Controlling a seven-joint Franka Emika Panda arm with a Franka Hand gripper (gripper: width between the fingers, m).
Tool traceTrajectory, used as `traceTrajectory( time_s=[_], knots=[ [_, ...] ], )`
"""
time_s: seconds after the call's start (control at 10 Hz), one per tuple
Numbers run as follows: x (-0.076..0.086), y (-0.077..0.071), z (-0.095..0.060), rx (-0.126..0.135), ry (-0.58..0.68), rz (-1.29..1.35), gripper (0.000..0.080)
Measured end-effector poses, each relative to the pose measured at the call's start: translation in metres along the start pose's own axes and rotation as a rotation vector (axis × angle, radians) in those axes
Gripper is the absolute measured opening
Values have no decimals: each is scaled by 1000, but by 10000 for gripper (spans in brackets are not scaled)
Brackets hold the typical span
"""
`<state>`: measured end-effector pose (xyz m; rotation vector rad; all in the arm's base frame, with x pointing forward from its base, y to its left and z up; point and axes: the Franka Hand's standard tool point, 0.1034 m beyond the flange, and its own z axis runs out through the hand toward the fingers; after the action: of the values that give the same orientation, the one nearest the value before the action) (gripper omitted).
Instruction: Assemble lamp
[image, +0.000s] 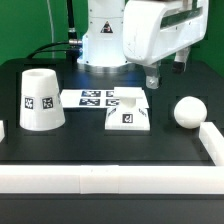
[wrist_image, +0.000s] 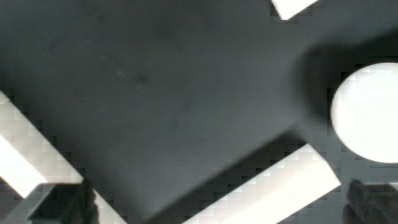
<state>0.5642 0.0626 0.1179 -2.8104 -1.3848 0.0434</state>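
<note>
At the exterior view's left, the tapered shade (image: 40, 100) stands on the black bench (image: 100, 145) with its wide mouth down and a square tag facing the camera. To its right the marker board (image: 95, 98) lies flat. The square base (image: 128, 116) rests at that board's near right corner, its tag on the near side. Further right and a little farther back, the gripper (image: 152, 82) hangs above the bench, between base and bulb and touching neither. In the wrist view its fingers (wrist_image: 45, 205) sit wide apart with only dark bench and parts of the white wall between them, so it is spread and holds nothing. The round bulb (image: 187, 111) lies on the bench at the right, near the white wall (image: 212, 140).
</note>
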Motion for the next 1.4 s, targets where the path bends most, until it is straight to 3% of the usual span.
traceTrajectory(
  time_s=[0.6,0.9,1.1,1.4],
  knots=[
    [-3,-1,1,-2,3,-3,699],
    [-56,-33,20,-1,-3,-5,699],
    [-86,-41,27,3,-9,-1,699],
    [-89,-42,29,8,-13,44,699]
  ],
)
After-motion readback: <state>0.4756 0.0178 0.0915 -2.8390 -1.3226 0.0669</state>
